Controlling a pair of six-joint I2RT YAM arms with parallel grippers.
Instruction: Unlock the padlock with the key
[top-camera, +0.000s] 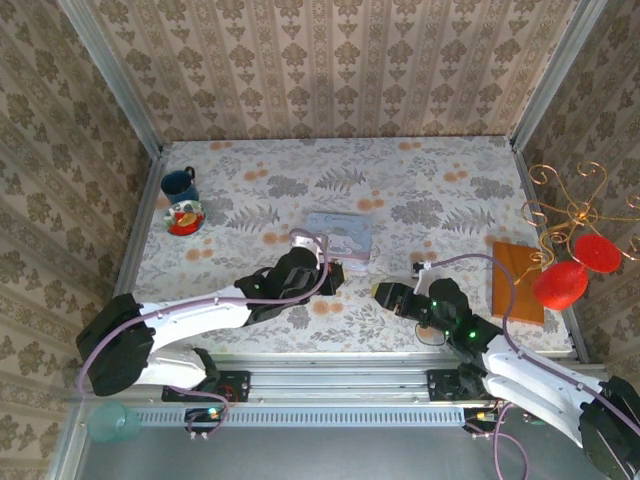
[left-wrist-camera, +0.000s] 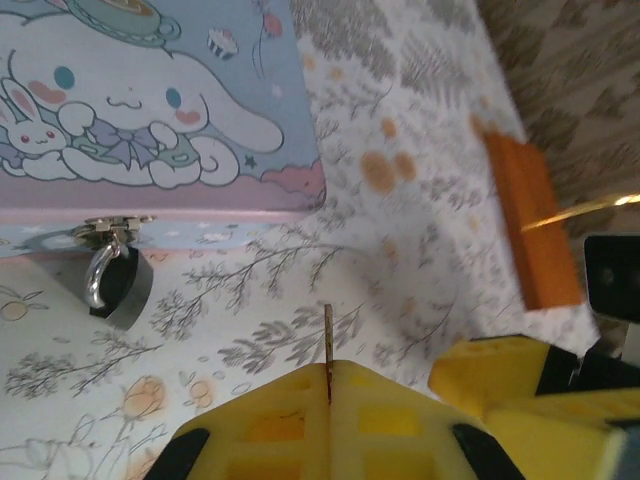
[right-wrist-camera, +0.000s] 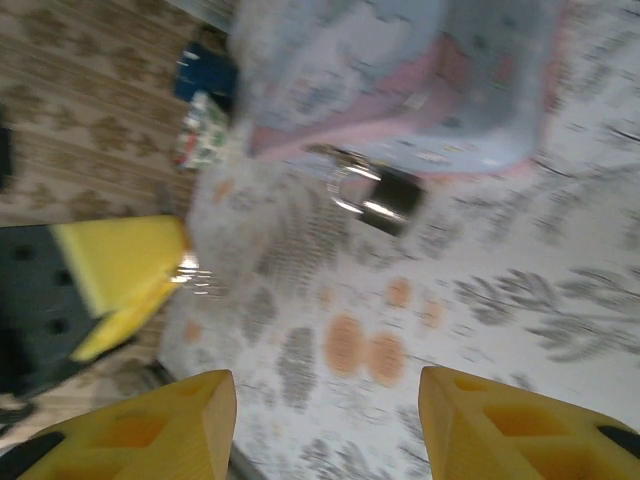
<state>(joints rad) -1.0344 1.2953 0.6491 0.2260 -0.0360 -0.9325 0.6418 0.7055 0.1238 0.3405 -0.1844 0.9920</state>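
Presumably rigid, slick, the padlock (left-wrist-camera: 125, 290) at the tin (left-wrist-camera: 150, 100) should be gripped bodywise by the wide right pincer (right-wrist-camera: 325, 385); key (left-wrist-camera: 328, 335) clamped in left pincer (left-wrist-camera: 330, 385).

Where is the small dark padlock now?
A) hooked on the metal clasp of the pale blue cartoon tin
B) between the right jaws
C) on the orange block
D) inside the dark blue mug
A: the small dark padlock has its silver shackle hooked in the metal clasp of the pale blue cartoon tin.
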